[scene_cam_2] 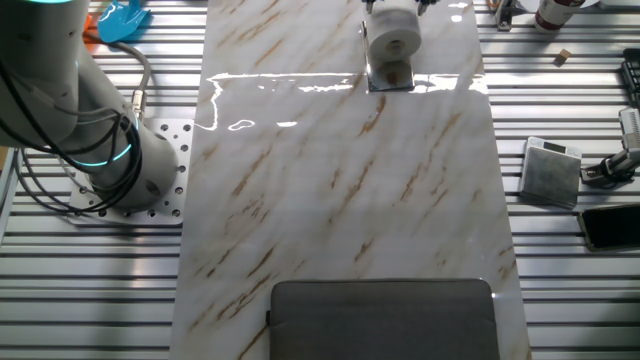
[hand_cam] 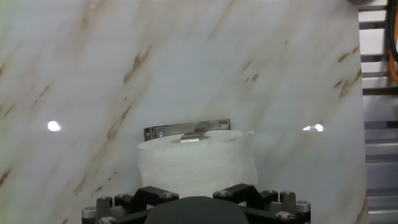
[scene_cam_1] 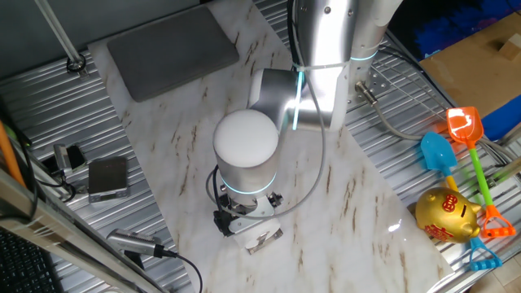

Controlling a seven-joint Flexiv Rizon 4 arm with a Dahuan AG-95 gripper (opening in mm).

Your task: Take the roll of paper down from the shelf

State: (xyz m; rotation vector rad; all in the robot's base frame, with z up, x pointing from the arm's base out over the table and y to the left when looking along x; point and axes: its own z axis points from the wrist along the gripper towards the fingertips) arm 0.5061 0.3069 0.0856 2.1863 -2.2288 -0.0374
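The white roll of paper (scene_cam_2: 392,35) sits at the far end of the marble table, its small hole facing the other fixed view. Just under it lies the shelf (scene_cam_2: 390,76), made of shiny silver metal. In the hand view the roll of paper (hand_cam: 196,163) fills the lower middle. The shelf's silver rim (hand_cam: 186,130) shows behind it, and a small metal tab sticks out of the roll's hole. My gripper (scene_cam_2: 397,6) hangs right over the roll, with a dark finger at each side. The fingertips are hidden, so its grip cannot be judged.
A large grey pad (scene_cam_2: 382,318) lies at the table's other end. A small grey box (scene_cam_2: 551,170) with a cable sits on the slatted side. Toy shovels (scene_cam_1: 464,134) and a gold piggy bank (scene_cam_1: 446,215) lie beside the arm's base (scene_cam_2: 130,180).
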